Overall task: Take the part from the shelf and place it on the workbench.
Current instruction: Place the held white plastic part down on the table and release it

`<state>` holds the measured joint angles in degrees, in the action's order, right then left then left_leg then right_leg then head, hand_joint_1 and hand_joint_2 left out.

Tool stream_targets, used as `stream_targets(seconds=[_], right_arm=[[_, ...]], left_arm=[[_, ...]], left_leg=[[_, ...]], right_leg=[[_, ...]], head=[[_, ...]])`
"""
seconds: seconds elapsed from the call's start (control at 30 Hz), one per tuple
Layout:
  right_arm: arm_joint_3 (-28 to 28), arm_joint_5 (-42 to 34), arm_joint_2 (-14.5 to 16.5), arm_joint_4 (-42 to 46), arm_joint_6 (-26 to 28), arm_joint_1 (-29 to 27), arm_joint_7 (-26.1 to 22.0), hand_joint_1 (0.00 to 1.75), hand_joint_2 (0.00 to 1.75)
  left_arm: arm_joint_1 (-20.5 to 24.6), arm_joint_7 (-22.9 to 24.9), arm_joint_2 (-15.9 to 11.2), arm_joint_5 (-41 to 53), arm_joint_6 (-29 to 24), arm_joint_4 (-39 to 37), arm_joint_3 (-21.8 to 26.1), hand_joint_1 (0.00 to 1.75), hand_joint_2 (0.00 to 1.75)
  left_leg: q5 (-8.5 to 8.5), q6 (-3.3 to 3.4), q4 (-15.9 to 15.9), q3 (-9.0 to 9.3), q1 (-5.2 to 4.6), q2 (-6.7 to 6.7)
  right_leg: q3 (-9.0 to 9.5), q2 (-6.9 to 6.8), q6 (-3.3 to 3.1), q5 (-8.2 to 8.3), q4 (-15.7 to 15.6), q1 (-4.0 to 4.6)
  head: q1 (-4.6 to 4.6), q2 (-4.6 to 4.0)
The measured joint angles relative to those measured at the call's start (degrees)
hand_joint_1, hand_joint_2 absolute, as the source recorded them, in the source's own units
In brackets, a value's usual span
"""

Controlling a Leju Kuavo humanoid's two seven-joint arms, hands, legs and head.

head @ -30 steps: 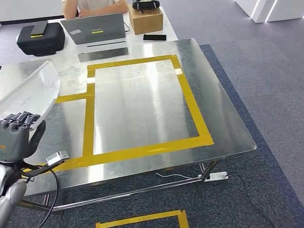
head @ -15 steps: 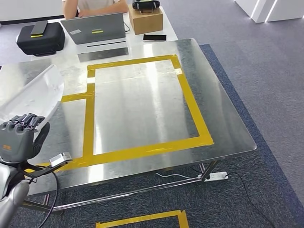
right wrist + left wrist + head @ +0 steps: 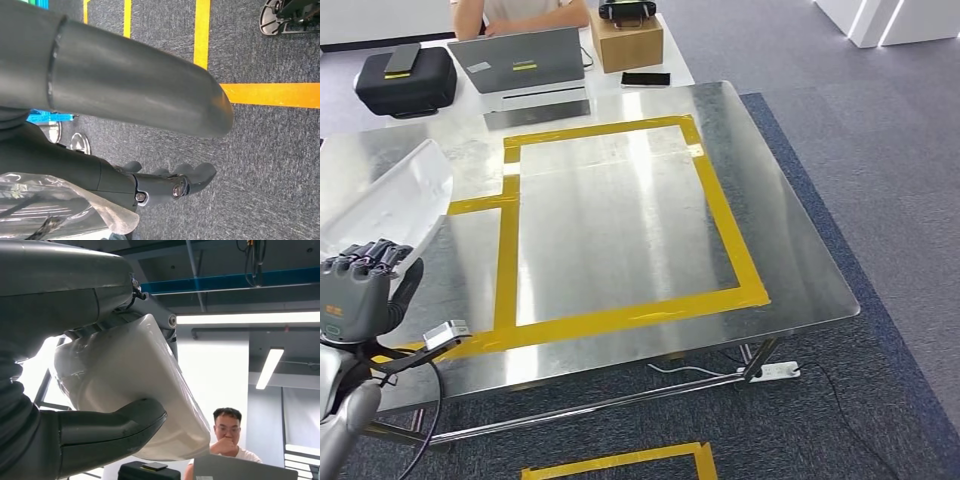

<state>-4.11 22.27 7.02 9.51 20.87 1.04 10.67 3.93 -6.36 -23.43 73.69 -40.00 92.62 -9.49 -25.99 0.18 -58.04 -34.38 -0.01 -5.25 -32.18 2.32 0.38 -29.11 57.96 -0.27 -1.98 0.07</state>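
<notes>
The part [image 3: 392, 195] is a white curved piece wrapped in clear plastic. My left hand [image 3: 358, 295] grips its lower end and holds it up over the left edge of the workbench [image 3: 622, 220], a shiny metal table marked with yellow tape rectangles. In the left wrist view the part [image 3: 132, 375] lies between the thick thumb [image 3: 113, 432] and the darker fingers above it. My right hand [image 3: 113, 150] hangs over the grey carpet, its fingers [image 3: 181, 182] apart from the thumb and holding nothing.
Beyond the workbench, a white table carries a laptop [image 3: 518, 60], a black case [image 3: 407, 78], a cardboard box [image 3: 626, 40] and a phone [image 3: 645, 78]. A person [image 3: 520, 12] sits behind the laptop. A power strip [image 3: 779, 371] lies on the carpet under the bench.
My left hand and the part have shifted a little to the right, further over the workbench's left edge. In the last half second they barely move.
</notes>
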Motion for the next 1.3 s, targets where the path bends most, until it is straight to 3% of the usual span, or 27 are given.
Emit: stream_targets(seconds=[0.27,0.37,0.43,0.5,0.53,0.57,0.6,0.67,0.73,0.83,0.9,0.97,1.0,1.03,1.07,1.1,1.2,1.23,1.3], right_arm=[[-0.1,0.0,0.0,0.0,-0.1,0.0,0.0,0.00,0.00],[-0.1,0.0,0.0,0.0,-0.1,0.0,0.0,0.00,0.00],[-0.1,0.0,0.0,0.0,-0.1,0.1,0.0,0.00,0.00],[-0.1,0.0,0.0,0.0,-0.1,0.1,0.0,0.00,0.00],[-0.1,0.0,0.0,0.0,-0.1,0.1,0.0,0.00,0.00],[-0.1,0.0,0.0,0.0,-0.1,0.0,0.0,0.00,0.00],[-0.1,0.0,0.0,0.0,-0.1,0.0,0.0,0.00,0.00],[-0.1,0.0,0.0,0.0,-0.1,0.1,0.0,0.00,0.00],[-0.1,0.0,0.0,0.0,-0.2,0.1,-0.1,0.00,0.00],[-0.1,0.0,-0.1,0.0,-0.3,0.1,-0.1,0.00,0.00],[-0.1,0.1,-0.1,0.0,-0.3,0.0,-0.2,0.00,0.00],[-0.1,0.1,-0.1,0.0,-0.4,0.0,-0.2,0.00,0.00],[-0.1,0.1,-0.1,0.0,-0.4,-0.1,-0.2,0.00,0.00],[-0.1,0.2,-0.1,0.0,-0.5,-0.1,-0.2,0.00,0.00],[-0.1,0.2,-0.1,0.0,-0.5,-0.2,-0.2,0.00,0.00],[-0.1,0.2,-0.2,0.0,-0.5,-0.2,-0.2,0.00,0.00],[-0.1,0.2,-0.2,0.0,-0.6,0.0,-0.2,0.00,0.00],[-0.1,0.2,-0.2,0.0,-0.7,0.0,-0.2,0.00,0.00],[-0.1,0.3,-0.2,0.0,-0.8,0.0,-0.2,0.00,0.00]], left_arm=[[0.0,0.0,0.0,0.0,0.0,-0.2,0.0,1.75,1.75],[0.0,0.0,-0.1,0.0,0.0,-0.2,0.0,1.75,1.75],[-0.1,0.0,-0.1,0.0,0.0,-0.2,0.0,1.75,1.75],[-0.2,0.0,-0.1,0.0,0.0,-0.2,-0.1,1.75,1.75],[-0.4,0.0,0.0,0.0,0.0,-0.3,-0.1,1.75,1.75],[-0.5,0.0,0.0,0.0,0.0,-0.3,-0.2,1.75,1.75],[-0.5,0.0,0.0,0.0,0.0,-0.4,-0.2,1.75,1.75],[-0.6,0.0,0.0,0.0,0.0,-0.4,-0.2,1.75,1.75],[-0.6,0.0,-0.1,0.0,-0.1,-0.4,-0.2,1.75,1.75],[-0.6,0.1,-0.2,-0.1,-0.1,-0.5,-0.1,1.75,1.75],[-0.5,0.1,-0.3,-0.1,-0.1,-0.5,-0.1,1.75,1.75],[-0.4,0.1,-0.4,-0.1,-0.1,-0.5,-0.1,1.75,1.75],[-0.4,0.1,-0.4,-0.1,-0.1,-0.6,-0.1,1.75,1.75],[-0.4,0.1,-0.4,-0.1,-0.1,-0.7,-0.1,1.75,1.75],[-0.5,0.1,-0.4,-0.1,-0.1,-0.8,-0.2,1.75,1.75],[-0.5,0.1,-0.4,-0.1,-0.1,-0.8,-0.2,1.75,1.75],[-0.4,0.1,-0.4,-0.1,-0.1,-0.9,-0.1,1.75,1.75],[-0.3,0.1,-0.5,-0.1,-0.1,-0.9,-0.1,1.75,1.75],[-0.2,0.1,-0.5,-0.2,-0.1,-1.0,-0.1,1.75,1.75]], left_leg=[[-0.42,0.78,-0.6,-0.06,-0.27,0.02],[0.07,1.45,0.6,0.54,-0.03,0.26],[0.46,1.86,1.4,1.04,0.27,0.51],[0.46,2.00,1.5,1.08,0.30,0.66],[0.41,1.96,1.4,1.08,0.34,0.70],[0.33,1.87,1.4,1.08,0.42,0.71],[0.21,1.70,1.3,1.09,0.53,0.63],[-0.19,1.07,0.8,1.01,0.73,0.41],[-0.59,0.27,0.0,0.67,0.70,0.15],[-0.66,-0.59,-0.2,0.46,0.80,-0.03],[-1.84,-1.07,-1.9,-0.22,0.84,1.66],[-5.06,-1.42,-8.3,-3.02,0.78,3.84],[-6.71,-1.52,-12.2,-4.90,0.79,4.29],[-7.68,-1.55,-15.3,-6.41,0.80,4.47],[-7.56,-1.49,-16.6,-7.08,0.80,4.52],[-6.34,-1.36,-15.5,-6.64,0.80,4.55],[-1.14,-0.60,-4.8,-1.49,0.42,5.59],[-0.56,-0.37,-2.3,-0.31,0.20,6.03],[-0.80,-0.03,-0.8,0.19,-0.19,6.21]], right_leg=[[0.22,0.03,0.65,-0.07,-0.2,-0.29],[0.04,-0.36,1.19,-0.64,0.2,-0.22],[-2.06,-1.22,1.49,-3.19,4.4,-0.20],[-5.78,-1.66,1.82,-6.33,11.7,-0.33],[-7.18,-1.71,2.01,-6.86,14.2,-0.42],[-7.69,-1.73,2.21,-6.33,14.8,-0.53],[-7.04,-1.73,2.41,-4.75,13.1,-0.68],[-3.55,-1.14,2.76,-1.11,5.7,-1.09],[-0.96,-0.30,2.36,0.24,0.9,-1.23],[-0.53,-0.61,1.02,0.19,0.5,-0.99],[-0.34,-1.28,0.23,0.27,0.3,-1.02],[-0.16,-2.09,-0.30,0.17,0.3,-0.92],[-0.11,-2.51,-0.44,0.09,0.3,-0.83],[-0.05,-2.93,-0.52,0.01,0.3,-0.76],[0.02,-3.31,-0.56,-0.07,0.3,-0.69],[0.13,-3.63,-0.56,-0.16,0.3,-0.64],[0.60,-4.39,-0.23,-0.56,0.3,-0.44],[0.60,-4.57,0.00,-0.64,0.4,-0.34],[0.49,-5.02,0.55,-0.67,0.3,-0.20]], head=[[-0.03,0.01],[0.05,0.01],[0.19,0.01],[0.22,0.00],[0.21,0.00],[0.22,0.00],[0.23,0.00],[0.26,0.00],[0.24,0.01],[0.20,0.01],[-0.03,0.01],[-0.29,0.00],[-0.31,0.00],[-0.31,0.00],[-0.32,0.00],[-0.32,0.00],[-0.31,0.00],[-0.27,0.01],[-0.21,0.01]])
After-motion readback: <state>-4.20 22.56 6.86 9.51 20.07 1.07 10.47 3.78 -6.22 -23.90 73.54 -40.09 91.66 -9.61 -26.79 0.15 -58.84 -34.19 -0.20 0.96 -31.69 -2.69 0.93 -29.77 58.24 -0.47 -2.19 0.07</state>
